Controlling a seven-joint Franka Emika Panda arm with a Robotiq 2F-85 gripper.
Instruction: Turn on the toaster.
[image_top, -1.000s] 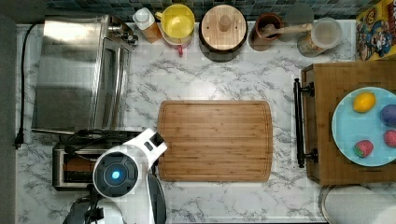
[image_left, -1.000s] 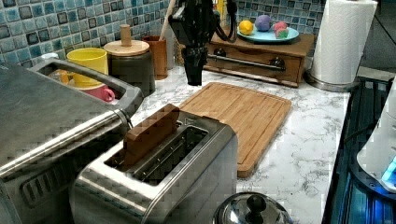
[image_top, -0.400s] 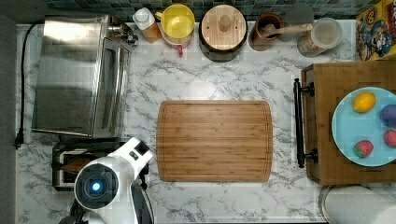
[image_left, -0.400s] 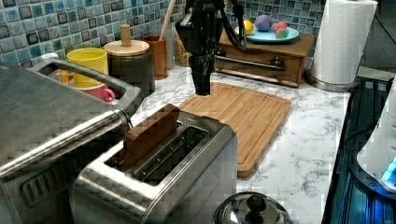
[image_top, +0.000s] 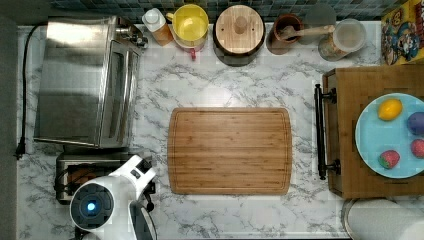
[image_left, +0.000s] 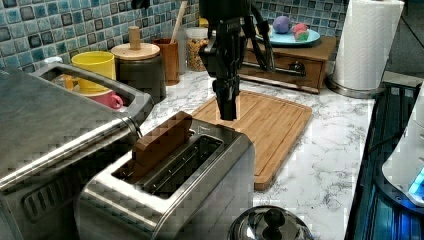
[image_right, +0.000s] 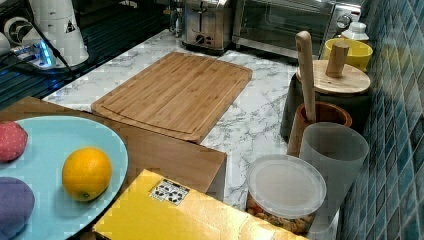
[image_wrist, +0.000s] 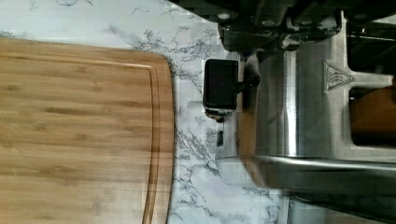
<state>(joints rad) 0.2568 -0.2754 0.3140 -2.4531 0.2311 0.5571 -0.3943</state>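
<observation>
The toaster is a small brushed-steel box at the front of the left view, with a brown slice standing in one slot. In the top view the toaster sits at the lower left, half covered by my white arm. My gripper points straight down, shut with nothing in it, just above the toaster's far end. In the wrist view the black lever juts from the steel toaster end, close under my fingers. The toaster also stands far back in the right view.
A large toaster oven stands right beside the toaster. The bamboo cutting board lies next to the lever side. A pot lid, a paper towel roll, jars and a yellow cup line the counter edges.
My arm has moved off the cutting board's corner toward the top view's lower left and come down over the toaster's lever end. Nothing else has shifted.
</observation>
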